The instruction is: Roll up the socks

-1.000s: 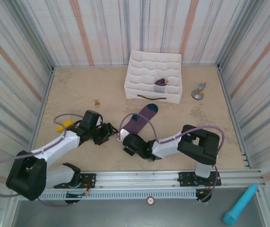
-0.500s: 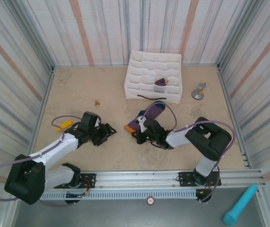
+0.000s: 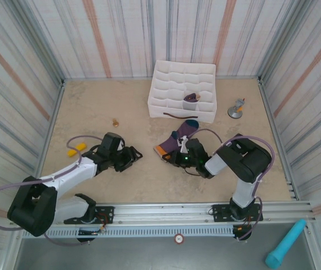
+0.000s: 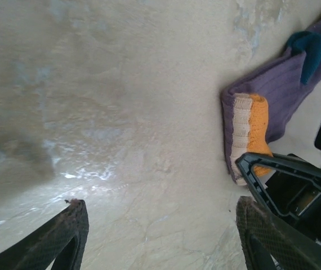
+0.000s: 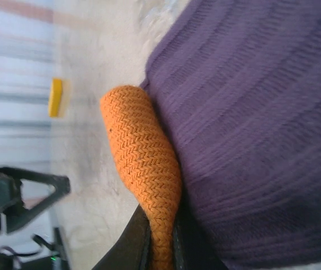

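From above, your right jaws are clenching the orange cuff [image 3: 159,151] of the purple knit sock [image 3: 177,139], which is lying mid-desk [image 3: 93,107] after a drag to the right; the roll is likely only beginning. In the left wrist view, your left jaws are hanging released near the sock [image 4: 273,95]. In the right wrist view, the cuff [image 5: 143,169] is bulging from the grip.
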Robot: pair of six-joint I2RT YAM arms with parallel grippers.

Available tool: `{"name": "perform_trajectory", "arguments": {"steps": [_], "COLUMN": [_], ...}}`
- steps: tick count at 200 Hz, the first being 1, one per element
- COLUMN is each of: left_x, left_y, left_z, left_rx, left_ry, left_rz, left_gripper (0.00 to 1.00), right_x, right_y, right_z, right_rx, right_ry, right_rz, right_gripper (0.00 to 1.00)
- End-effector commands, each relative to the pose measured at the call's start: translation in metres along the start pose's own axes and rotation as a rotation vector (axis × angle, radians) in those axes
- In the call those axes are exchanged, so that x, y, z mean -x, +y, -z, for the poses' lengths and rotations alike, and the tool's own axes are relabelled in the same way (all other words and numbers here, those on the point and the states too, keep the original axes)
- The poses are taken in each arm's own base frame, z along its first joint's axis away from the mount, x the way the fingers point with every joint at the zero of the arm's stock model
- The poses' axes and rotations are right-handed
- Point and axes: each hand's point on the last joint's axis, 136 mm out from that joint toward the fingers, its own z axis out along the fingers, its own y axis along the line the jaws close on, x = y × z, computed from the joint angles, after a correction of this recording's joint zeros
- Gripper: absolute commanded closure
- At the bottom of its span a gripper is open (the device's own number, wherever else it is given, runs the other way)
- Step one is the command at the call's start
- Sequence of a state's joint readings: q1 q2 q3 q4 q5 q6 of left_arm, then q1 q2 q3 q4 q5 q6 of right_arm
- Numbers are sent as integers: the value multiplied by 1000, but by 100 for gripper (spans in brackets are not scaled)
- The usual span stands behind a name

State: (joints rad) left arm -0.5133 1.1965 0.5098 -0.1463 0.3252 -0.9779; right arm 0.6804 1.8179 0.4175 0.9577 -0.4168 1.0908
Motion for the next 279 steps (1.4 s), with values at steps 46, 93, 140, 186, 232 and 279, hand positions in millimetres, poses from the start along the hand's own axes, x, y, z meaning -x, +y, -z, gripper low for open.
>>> {"name": "perform_trajectory", "arguments": {"steps": [46,93,140,186,232,279], "left_x": [12,25,30,23,22,23], "left_y": [-38,-63,-86,-84,-72,-64], "left_z": [-27,-54,-78,-97,-108,-120], "left_rx": [-33,-78,-85,-51,-11,32], "left_ry": [-32,-24,-1,35,41,45], "left_rz": [-87,-140,-170,-165,-148,-136], "left_gripper": [32,36,42,49,55,72], "right_x": [-37,-48,-51,-51,-49,-48], "right_y": [-99,-121,-127,-127,-127,-125], "right_z": [12,24,31,32,33,34], "right_rx": [-267,-345,-400,-423,-427,-419], "right_ry": [4,-10,-7,-5,-9,-9], "right_rz": [-502,-550,-560,-559,-562,-547], "right_gripper": [100,100,100,100,100,100]}}
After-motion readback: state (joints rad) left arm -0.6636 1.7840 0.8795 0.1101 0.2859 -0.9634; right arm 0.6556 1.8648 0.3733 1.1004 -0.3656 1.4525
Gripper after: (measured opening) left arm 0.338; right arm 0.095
